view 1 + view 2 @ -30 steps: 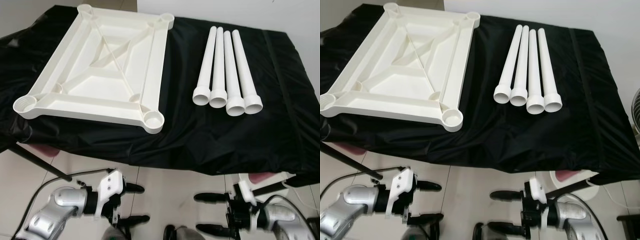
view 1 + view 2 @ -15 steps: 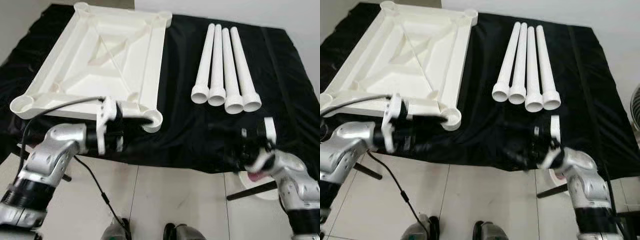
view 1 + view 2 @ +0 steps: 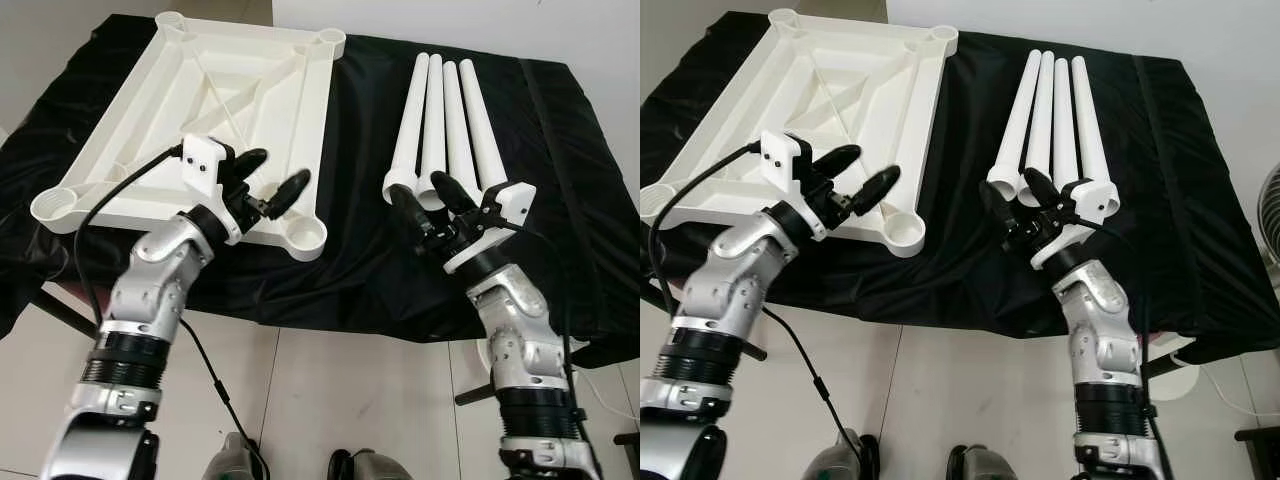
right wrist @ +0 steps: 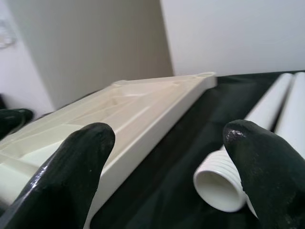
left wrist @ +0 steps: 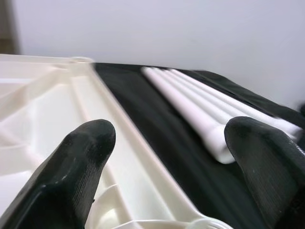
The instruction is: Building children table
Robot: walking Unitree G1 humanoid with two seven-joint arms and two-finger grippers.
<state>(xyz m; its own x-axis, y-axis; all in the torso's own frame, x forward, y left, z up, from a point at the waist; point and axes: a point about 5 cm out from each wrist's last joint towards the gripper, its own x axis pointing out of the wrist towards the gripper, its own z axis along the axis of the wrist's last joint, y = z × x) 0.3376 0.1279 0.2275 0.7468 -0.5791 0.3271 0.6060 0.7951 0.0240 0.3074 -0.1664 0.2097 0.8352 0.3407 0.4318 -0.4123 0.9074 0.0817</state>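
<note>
assembly has not begun: tabletop (image 3: 215,110) lies upside down, four legs (image 3: 447,130) unfitted, left tool (image 3: 272,180) and right tool (image 3: 422,198) open, empty

Smooth white plastic tabletop (image 3: 215,130) and legs (image 3: 450,130) lie on slightly shiny black cloth (image 3: 370,255).

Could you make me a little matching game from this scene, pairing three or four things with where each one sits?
Things:
1. table top
2. four legs
3. left pincer
4. right pincer

Places:
A. open, at the flared ends of the white tubes
B. upside down on the robot's left of the black cloth
C. side by side on the robot's right
D. open, above the tray-like part's near edge

Pairs: 1-B, 2-C, 3-D, 4-A
</note>
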